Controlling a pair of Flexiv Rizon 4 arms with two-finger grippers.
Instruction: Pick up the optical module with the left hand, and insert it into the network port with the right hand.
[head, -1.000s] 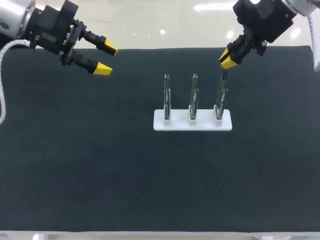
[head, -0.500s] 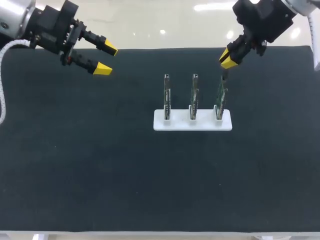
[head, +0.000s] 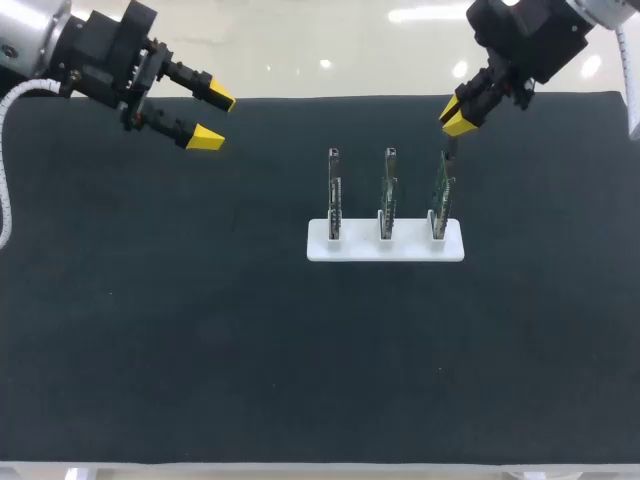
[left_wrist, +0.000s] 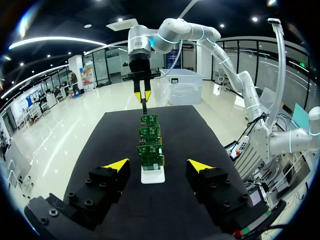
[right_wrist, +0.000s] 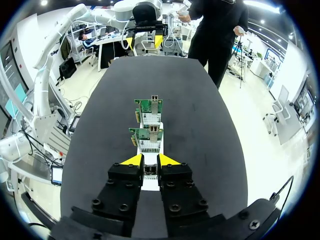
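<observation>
A white holder (head: 385, 245) on the black mat carries three upright green network cards (head: 387, 195). My right gripper (head: 459, 119) hangs over the rightmost card (head: 441, 195), shut on a thin dark optical module (head: 449, 150) that points down and reaches the card's top edge. In the right wrist view the module (right_wrist: 150, 171) shows between the nearly closed fingers, with the two other cards (right_wrist: 150, 135) ahead. My left gripper (head: 213, 118) is open and empty over the mat's far left. In its own view the gripper (left_wrist: 158, 164) faces the row of cards (left_wrist: 150, 152), with the right gripper (left_wrist: 142, 94) beyond.
The black mat (head: 200, 330) covers the table to its edges, with nothing else on it. The holder stands a little right of the middle, toward the far side.
My right gripper has stayed in place with the module. The left arm has kept still.
</observation>
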